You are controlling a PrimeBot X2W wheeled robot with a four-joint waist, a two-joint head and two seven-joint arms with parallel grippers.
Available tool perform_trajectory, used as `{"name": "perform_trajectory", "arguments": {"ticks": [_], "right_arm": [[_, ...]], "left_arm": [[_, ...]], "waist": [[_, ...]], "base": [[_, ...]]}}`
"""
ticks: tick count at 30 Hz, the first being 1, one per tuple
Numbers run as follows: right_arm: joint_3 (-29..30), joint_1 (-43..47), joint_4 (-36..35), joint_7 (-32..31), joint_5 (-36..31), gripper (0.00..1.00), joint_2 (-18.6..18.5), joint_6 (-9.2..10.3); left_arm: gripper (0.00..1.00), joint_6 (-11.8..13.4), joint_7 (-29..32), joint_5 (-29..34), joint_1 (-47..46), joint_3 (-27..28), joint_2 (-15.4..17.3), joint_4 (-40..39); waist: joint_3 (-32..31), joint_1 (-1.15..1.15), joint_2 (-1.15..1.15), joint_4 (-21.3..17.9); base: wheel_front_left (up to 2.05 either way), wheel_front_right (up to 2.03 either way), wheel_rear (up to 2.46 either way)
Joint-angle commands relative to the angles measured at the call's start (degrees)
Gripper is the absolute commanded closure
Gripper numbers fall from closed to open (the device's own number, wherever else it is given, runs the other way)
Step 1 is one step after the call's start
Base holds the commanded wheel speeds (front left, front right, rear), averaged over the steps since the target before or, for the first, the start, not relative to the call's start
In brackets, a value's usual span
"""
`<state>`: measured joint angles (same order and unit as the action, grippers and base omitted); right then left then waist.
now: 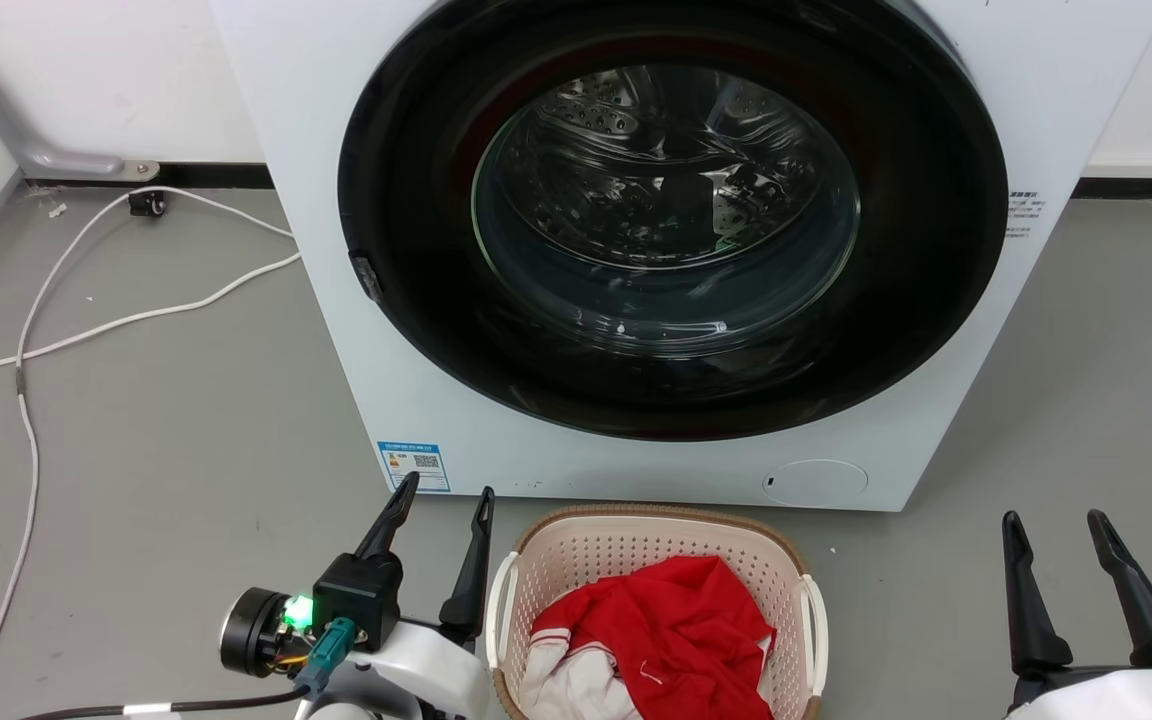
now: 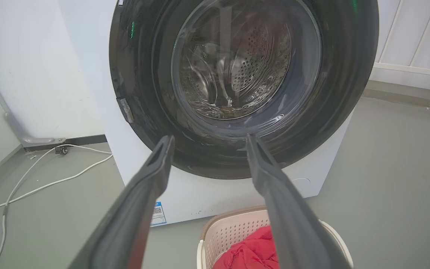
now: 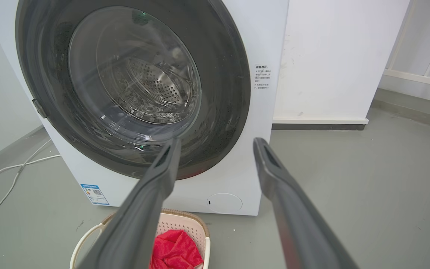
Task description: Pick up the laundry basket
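Location: laundry basket [image 1: 591, 560] sits on the grey floor [image 1: 166, 450] at the bottom centre of the head view, just in front of the washing machine [image 1: 276, 120] — likely parked there for loading or unloading.
Contents: red garment [image 1: 686, 620] heaped over a white cloth [image 1: 566, 685]; a soft load, so probably light.
Handles: white loops on either side, left handle [image 1: 499, 600] and right handle [image 1: 816, 620], both free and turned outward toward the arms.
Left arm: left gripper [image 1: 446, 490] at lower left, fingers spread and empty, just beside the left handle; whether it touches, I cannot tell.
Right arm: right gripper [image 1: 1053, 520] at lower right, fingers parted, holding nothing, well apart from the right handle.
Stance: one arm on each side of the basket — it reads as a set-up for a two-handed lift.
Stage: basket not yet grasped; task at its start.
Next: by my judgement each gripper must reach its loop, the right with further to go.
Risk: an uneven grip could tilt the basket and spill the clothes.
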<state>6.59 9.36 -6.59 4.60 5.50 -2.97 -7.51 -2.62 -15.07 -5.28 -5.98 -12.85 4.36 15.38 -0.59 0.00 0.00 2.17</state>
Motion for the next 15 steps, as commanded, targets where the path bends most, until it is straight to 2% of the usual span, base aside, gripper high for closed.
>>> {"name": "perform_trajectory", "arguments": {"ticks": [1,9,15], "right_arm": [[-0.04,-0.38,0.2,0.34,0.1,0.0,0.17,0.04],[0.25,-1.15,0.83,-0.72,1.04,0.0,0.17,0.04],[1.5,-4.04,2.58,-2.7,2.19,0.0,0.17,0.04]], "left_arm": [[0.0,-0.2,-0.15,0.2,0.54,0.06,-0.31,0.04],[0.0,0.0,-0.15,0.47,-0.3,0.85,-0.42,0.18],[0.0,-0.53,-0.15,-0.5,-3.98,1.55,-0.66,1.15]], "waist": [[0.04,0.0,0.0,0.01],[0.83,0.0,0.0,-0.17],[4.53,0.0,0.0,-0.66]], "base": [[0.0,0.0,0.0],[0.0,0.0,0.0],[0.0,0.0,0.0]]}}
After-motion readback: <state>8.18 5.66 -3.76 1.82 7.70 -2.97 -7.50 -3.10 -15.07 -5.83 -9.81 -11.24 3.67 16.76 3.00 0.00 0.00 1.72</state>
